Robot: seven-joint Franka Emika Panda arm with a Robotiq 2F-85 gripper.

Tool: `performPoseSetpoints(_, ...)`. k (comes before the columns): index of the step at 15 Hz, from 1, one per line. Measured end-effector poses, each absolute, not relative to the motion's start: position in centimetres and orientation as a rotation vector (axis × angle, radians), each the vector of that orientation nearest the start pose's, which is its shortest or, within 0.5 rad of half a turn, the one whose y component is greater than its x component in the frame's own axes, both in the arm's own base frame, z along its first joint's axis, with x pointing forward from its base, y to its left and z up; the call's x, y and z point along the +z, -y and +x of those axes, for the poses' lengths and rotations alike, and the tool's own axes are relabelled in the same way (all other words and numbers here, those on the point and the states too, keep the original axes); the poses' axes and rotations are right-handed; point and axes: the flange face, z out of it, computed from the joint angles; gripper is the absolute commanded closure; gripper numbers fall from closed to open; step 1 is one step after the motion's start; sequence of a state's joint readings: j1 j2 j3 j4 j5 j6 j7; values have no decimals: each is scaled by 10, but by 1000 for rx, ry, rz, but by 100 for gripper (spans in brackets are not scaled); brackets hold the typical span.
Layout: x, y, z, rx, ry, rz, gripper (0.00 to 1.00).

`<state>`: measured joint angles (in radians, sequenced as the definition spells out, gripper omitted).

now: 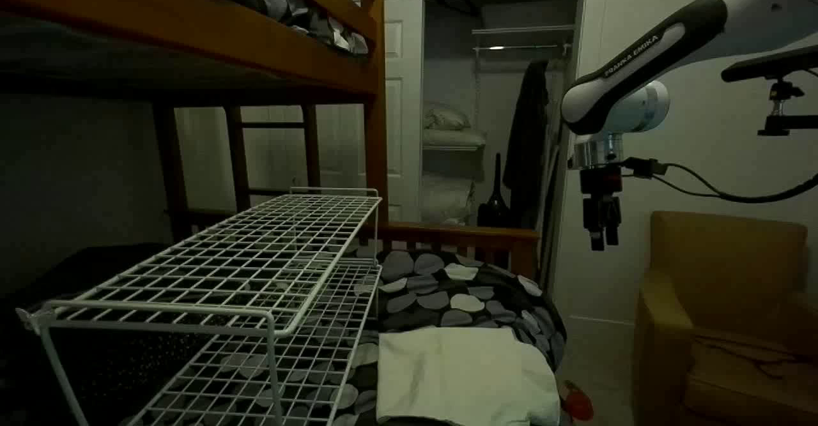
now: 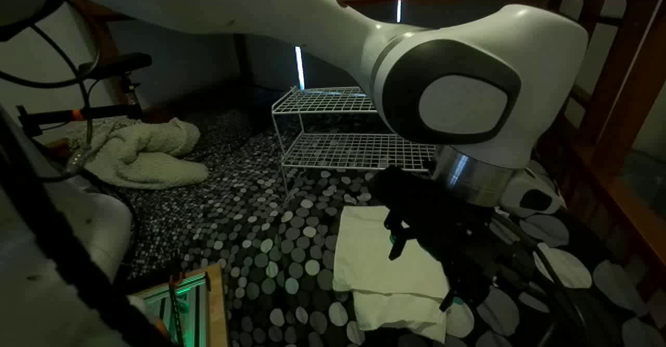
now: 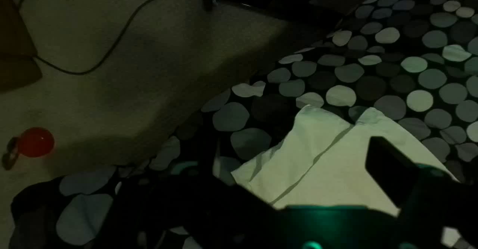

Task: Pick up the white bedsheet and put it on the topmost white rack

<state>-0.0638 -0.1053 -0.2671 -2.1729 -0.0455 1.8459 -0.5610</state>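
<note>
From afar I view a home bedroom, identified by its wooden bunk bed point(image 1: 223, 27), dotted bedding point(image 1: 447, 285), open closet point(image 1: 495, 97) and armchair point(image 1: 728, 260).

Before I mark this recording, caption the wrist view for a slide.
Open gripper facing the ungrasped white bedsheet on dotted bedding; a red object lies on the floor.

Wooden bunk bed point(image 1: 287, 50) with dotted bedding point(image 1: 447, 292), open closet point(image 1: 448, 62) holding a dark garment point(image 1: 527, 138), tan armchair point(image 1: 728, 253), and red object point(image 3: 36, 142) on the floor point(image 3: 123, 103), as I view them
</note>
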Motion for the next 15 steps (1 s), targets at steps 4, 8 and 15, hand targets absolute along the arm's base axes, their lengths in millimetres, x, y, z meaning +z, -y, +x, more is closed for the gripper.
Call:
performPoseSetpoints(4,420,164,460,320,380,-3017,0)
performPoseSetpoints(8,418,167,462,306,342,-3020,0)
performPoseSetpoints(15,355,187,497,257,243,-2871,0)
